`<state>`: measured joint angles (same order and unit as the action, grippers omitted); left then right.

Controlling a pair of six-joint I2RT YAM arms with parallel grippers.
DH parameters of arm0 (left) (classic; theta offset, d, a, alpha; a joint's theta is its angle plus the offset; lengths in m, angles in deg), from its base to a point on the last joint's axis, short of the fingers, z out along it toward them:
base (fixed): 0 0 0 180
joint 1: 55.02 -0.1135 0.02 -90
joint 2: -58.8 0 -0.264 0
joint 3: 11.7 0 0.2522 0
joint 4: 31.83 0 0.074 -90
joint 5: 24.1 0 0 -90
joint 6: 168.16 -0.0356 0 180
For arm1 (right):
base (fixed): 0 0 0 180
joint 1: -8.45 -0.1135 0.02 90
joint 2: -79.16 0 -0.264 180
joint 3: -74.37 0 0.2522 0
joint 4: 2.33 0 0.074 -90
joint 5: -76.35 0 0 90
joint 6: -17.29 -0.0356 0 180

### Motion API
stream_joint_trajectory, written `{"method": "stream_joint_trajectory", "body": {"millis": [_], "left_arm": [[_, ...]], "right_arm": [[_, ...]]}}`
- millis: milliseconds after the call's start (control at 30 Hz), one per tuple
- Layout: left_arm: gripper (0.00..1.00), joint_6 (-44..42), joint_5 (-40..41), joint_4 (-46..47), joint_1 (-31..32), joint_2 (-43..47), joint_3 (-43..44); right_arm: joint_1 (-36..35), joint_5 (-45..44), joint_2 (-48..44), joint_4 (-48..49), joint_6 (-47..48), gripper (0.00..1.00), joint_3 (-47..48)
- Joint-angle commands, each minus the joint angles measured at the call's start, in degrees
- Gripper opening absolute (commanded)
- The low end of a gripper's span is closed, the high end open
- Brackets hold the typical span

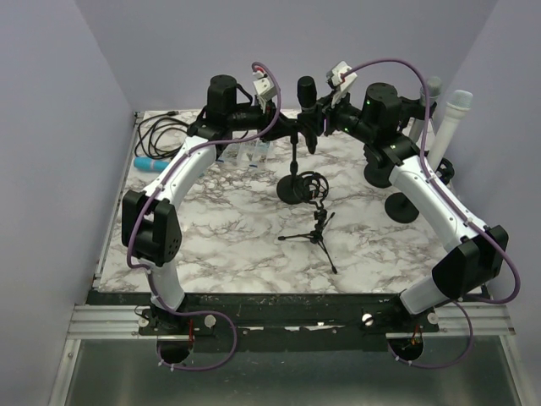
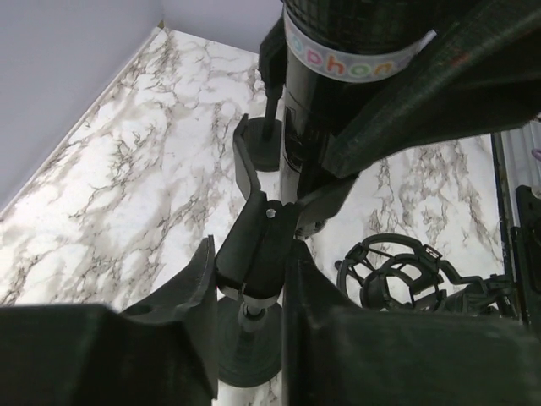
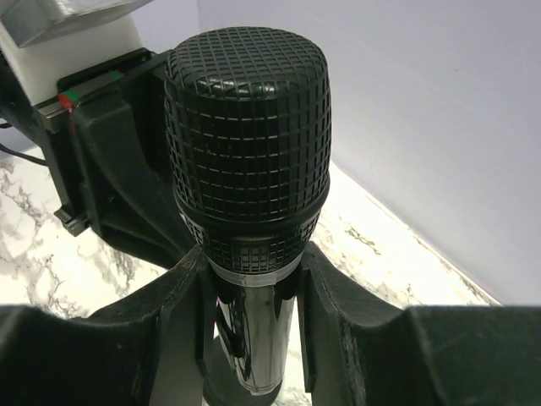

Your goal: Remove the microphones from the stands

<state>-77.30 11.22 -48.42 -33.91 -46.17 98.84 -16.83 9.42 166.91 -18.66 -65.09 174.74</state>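
The black microphone (image 1: 306,90) stands upright in the clip of its stand (image 1: 294,161) at the back middle of the table. My left gripper (image 1: 286,128) is shut on the stand's clip joint just below the microphone; in the left wrist view the gripper (image 2: 250,258) has the joint (image 2: 262,233) between its fingers. My right gripper (image 1: 319,115) is shut on the microphone's shiny body (image 3: 258,330) right under the mesh head (image 3: 245,127); the gripper (image 3: 250,275) has a finger on each side. The microphone's lower body (image 2: 334,59) and the right gripper's finger (image 2: 439,93) show in the left wrist view.
A shock mount (image 1: 314,188) on a small tripod (image 1: 317,234) stands just in front of the stand's round base (image 1: 289,191); the mount also shows in the left wrist view (image 2: 397,275). Two more round bases (image 1: 403,208) and two pale microphones (image 1: 452,118) are at the right. Cables (image 1: 161,131) and a blue object (image 1: 150,162) lie back left.
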Motion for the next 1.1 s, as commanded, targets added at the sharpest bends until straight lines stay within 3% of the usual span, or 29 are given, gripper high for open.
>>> {"method": "stream_joint_trajectory", "body": {"millis": [0, 300, 633, 800, 1067], "left_arm": [[0.00, -0.6, 2.7, -0.5, -0.1, 3.2, -1.3], [0.00, -2.1, 7.2, -5.9, 0.6, 3.3, -0.7], [0.00, -3.1, 11.2, -10.0, 2.8, 3.2, 0.6], [0.00, -3.2, 16.3, -10.7, 4.4, 3.2, -0.5], [0.00, -1.5, 16.8, -5.3, 5.5, 3.4, -7.1]], "right_arm": [[-0.2, 1.2, -0.9, 0.2, -0.9, 0.01, 0.4], [-0.3, -7.4, -2.4, 5.4, -2.2, 0.01, 3.1], [-0.3, -18.1, -6.0, 3.1, -4.2, 0.01, 10.3], [-0.2, -20.0, -11.6, 3.7, -5.7, 0.01, 5.2], [-0.3, -19.0, -16.8, 2.8, -5.7, 0.01, 0.3]]}}
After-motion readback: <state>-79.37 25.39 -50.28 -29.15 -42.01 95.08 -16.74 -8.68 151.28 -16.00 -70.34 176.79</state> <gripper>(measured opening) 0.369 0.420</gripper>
